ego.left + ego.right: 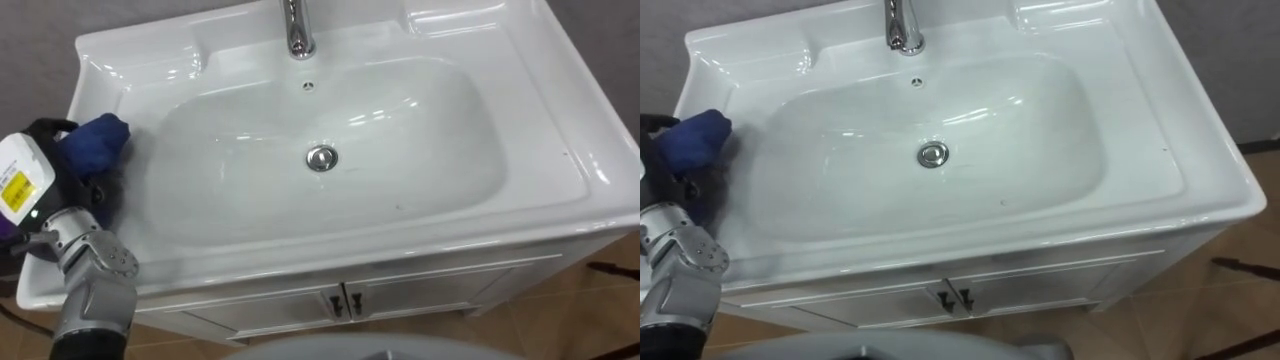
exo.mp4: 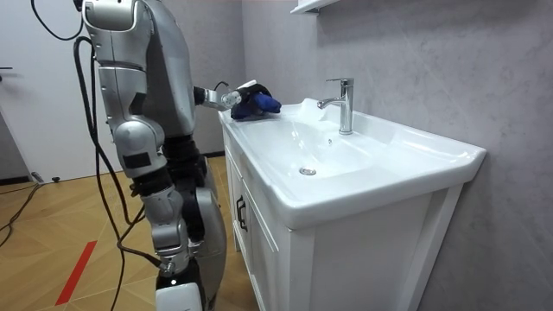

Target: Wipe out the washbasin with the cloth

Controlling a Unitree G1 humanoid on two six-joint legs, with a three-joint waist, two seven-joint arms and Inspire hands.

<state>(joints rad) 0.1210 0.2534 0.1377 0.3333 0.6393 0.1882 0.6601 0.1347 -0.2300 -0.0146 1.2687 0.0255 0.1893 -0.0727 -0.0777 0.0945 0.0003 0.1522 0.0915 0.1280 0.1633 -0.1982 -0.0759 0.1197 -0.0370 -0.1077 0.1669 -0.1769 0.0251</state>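
left hand (image 1: pixel 70 170) at the left rim of the basin (image 1: pixel 560 150), fingers curled round a bunched blue cloth (image 1: pixel 98 138). cloth at the rim just outside the bowl, resting on it as far as the room view tells. bunching probably meant to give a firm pad for rubbing; purpose of the placement at this corner not readable. whether the wiping lies ahead or is already done not readable either.

right hand (image 2: pixel 183 292) low beside the body in the room view, close to the cabinet (image 1: pixel 450 285); state of its fingers not readable.

outward from the cloth: smooth white bowl, drain (image 1: pixel 321 157) at its middle, small overflow hole (image 1: pixel 308 86) behind that, tap (image 1: pixel 295 30) upright on the back rim. tap the one real obstacle, overhanging the back of the bowl. drain a slight bump in the path. shallow recesses at both back corners likely to catch a cloth edge.

below: dark handles (image 1: pixel 343 303) where the two cabinet doors meet, wooden floor (image 1: pixel 580 320) beyond.
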